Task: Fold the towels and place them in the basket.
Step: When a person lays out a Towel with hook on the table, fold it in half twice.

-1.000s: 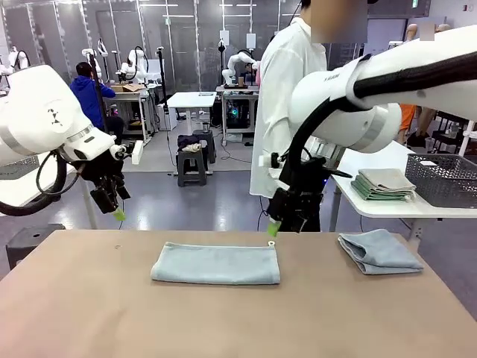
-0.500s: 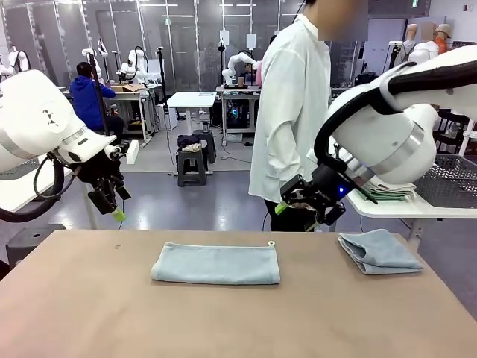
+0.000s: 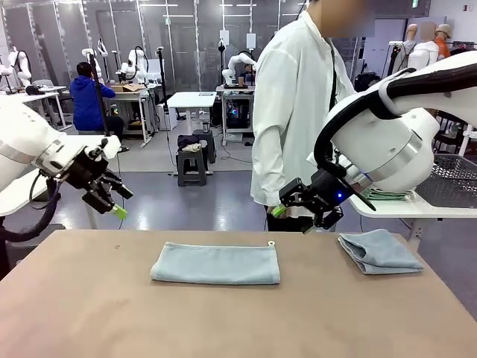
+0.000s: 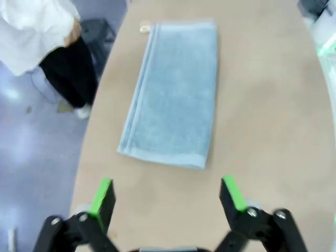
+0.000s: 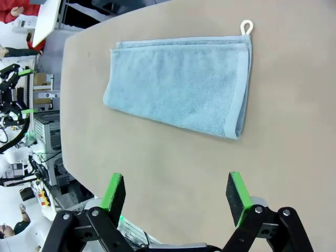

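Front view: a folded pale blue towel (image 3: 216, 264) lies flat in the middle of the desk (image 3: 89, 313). A second towel (image 3: 378, 251) sits bunched near the desk's right edge. The basket (image 3: 447, 179) stands on a white side table at far right. The left claw (image 3: 119, 203) and right claw (image 3: 292, 219) hover, open and empty.

Left wrist view: open fingers above the desk, the towel (image 4: 176, 92) ahead.

Right wrist view: open fingers, the towel (image 5: 181, 84) beyond them.
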Available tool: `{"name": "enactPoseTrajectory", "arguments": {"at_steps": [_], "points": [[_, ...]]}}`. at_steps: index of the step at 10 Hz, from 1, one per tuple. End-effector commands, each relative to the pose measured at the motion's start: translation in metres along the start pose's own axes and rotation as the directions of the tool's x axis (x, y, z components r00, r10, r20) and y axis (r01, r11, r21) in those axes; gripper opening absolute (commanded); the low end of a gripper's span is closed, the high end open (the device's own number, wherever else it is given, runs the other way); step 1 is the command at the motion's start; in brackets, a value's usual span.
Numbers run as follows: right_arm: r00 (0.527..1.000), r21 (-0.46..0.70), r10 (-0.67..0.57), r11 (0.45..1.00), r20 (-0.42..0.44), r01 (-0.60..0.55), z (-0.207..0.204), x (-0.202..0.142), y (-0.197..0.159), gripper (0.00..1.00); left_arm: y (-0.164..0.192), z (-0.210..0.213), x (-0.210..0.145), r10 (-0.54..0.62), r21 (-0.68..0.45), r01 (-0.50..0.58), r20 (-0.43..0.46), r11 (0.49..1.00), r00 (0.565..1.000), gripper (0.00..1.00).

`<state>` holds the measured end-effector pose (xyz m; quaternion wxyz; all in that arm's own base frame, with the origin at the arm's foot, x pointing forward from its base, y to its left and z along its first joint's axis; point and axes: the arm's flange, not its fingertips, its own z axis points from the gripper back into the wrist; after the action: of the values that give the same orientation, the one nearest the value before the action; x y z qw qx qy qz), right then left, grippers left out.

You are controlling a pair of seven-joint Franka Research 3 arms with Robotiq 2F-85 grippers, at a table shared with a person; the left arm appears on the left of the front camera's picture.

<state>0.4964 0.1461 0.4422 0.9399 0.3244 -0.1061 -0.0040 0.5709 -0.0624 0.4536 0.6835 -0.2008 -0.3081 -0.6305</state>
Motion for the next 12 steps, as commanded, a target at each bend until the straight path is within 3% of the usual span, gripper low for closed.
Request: {"name": "enactPoseTrajectory", "arguments": {"at_steps": [1,4,12], "points": [[1.000,-0.015,-0.017,1.000,-0.005,0.017,0.002,0.002,-0.001,0.97,0.014,0.003,-0.025,-0.016,-0.095,0.032,0.168,0.995,0.986,1.00],[1.000,-0.035,0.001,0.999,-0.006,-0.001,-0.011,0.002,0.003,0.97,0.023,-0.013,-0.043,0.000,-0.145,0.039,0.260,0.989,0.966,1.00],[0.993,-0.242,-0.114,0.963,0.031,0.118,-0.103,0.007,0.015,0.97,0.017,-0.017,-0.048,0.006,-0.143,0.028,0.234,0.989,0.972,1.00]]}}
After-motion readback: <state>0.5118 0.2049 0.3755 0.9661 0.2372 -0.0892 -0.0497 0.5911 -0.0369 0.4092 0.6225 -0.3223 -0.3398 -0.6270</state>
